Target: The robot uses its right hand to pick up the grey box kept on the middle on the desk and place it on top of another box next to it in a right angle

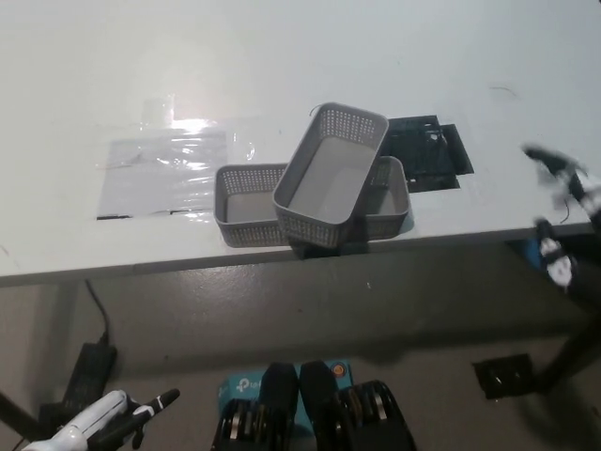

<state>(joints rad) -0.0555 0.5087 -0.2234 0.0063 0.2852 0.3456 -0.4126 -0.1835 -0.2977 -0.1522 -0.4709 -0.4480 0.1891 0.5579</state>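
Bright even overhead light; white surface (282, 56) washed out, glare patch far left of right hand (562, 221), itself motion-blurred at frame edge; floor below dimmer.

Grey perforated box (331, 181) sits tilted, open side up, crosswise on top of second grey box (246, 207), which lies flat near bench (376, 56) front edge.

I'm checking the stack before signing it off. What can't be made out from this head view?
- Right hand: motion-blurred and cut by the right edge; open or shut cannot be told.
- Lower grey box: its middle is hidden under the upper grey box, so where they touch is unseen.
- Left hand: cut by the bottom edge, small, resting low at the left.
- Black sheet: partly covered by the boxes.
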